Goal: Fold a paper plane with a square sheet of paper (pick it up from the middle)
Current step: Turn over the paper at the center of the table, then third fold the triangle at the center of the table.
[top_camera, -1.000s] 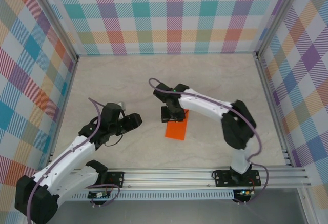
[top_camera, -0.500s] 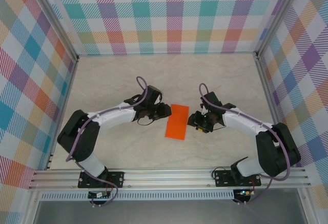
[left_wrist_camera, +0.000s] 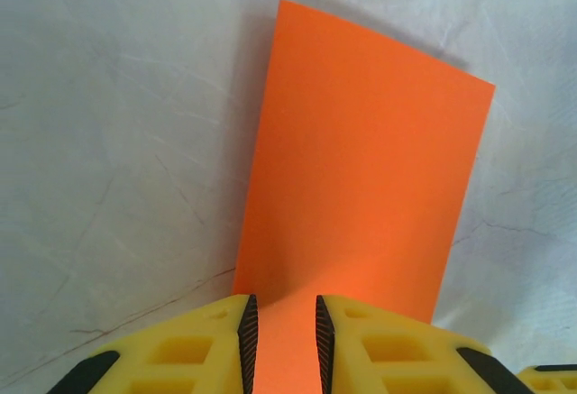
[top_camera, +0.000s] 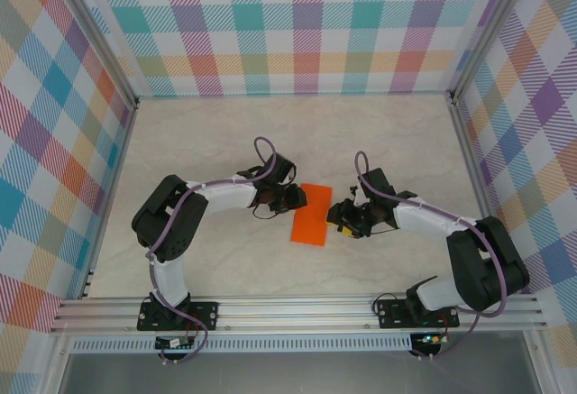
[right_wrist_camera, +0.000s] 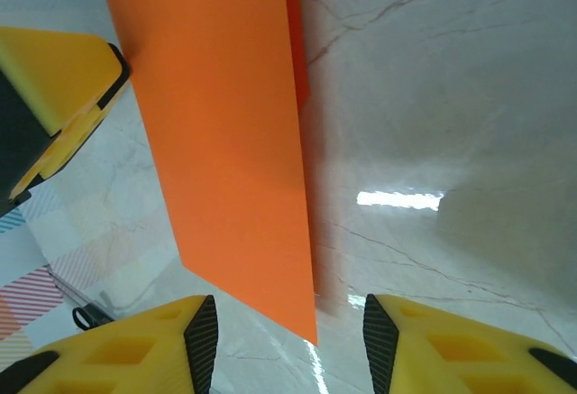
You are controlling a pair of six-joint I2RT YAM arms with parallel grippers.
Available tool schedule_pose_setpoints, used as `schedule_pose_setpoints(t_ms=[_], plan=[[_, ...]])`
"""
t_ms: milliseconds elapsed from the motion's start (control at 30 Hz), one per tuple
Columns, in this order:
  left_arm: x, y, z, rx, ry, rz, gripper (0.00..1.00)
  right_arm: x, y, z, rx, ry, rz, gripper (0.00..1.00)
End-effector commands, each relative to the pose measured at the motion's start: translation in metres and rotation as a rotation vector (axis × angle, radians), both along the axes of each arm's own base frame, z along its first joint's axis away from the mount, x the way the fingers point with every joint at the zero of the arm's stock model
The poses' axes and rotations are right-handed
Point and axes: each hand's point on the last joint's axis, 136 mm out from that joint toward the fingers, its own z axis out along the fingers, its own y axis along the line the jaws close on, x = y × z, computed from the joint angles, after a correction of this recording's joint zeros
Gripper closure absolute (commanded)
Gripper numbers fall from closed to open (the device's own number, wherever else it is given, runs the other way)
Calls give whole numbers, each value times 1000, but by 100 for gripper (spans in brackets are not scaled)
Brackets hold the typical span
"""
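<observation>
**One crease in, both pincers at the sheet**

Your square sheet of paper (top_camera: pixel 312 215) lies on the bench (top_camera: pixel 225 142) between the two arms. It now reads as a long rectangle rather than a square, so I judge that the first half-fold is made. There is no nose point, no wings, nothing dart-like, so nearly all the folding is left for you.

Your left pincer (left_wrist_camera: pixel 281 340) sits at the sheet's left side with its jaws only narrowly apart, and orange fills the slit between them. From these views you cannot tell whether they grip the paper or merely straddle it. Your right pincer (right_wrist_camera: pixel 288 349) stands about half open at the opposite side. One corner of the sheet lies in the gap and touches neither jaw, as far as the wrist view shows.
</observation>
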Motion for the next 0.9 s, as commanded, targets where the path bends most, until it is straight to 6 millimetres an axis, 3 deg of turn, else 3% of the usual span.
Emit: schedule_pose_setpoints(t_ms=[0,867], plan=[[-1,-3,1,9,-3,-1,74,6,13,5,60,-4,31,51],[-12,5,-29,47,44,-9,76,10,33,-16,116,73,47,55]])
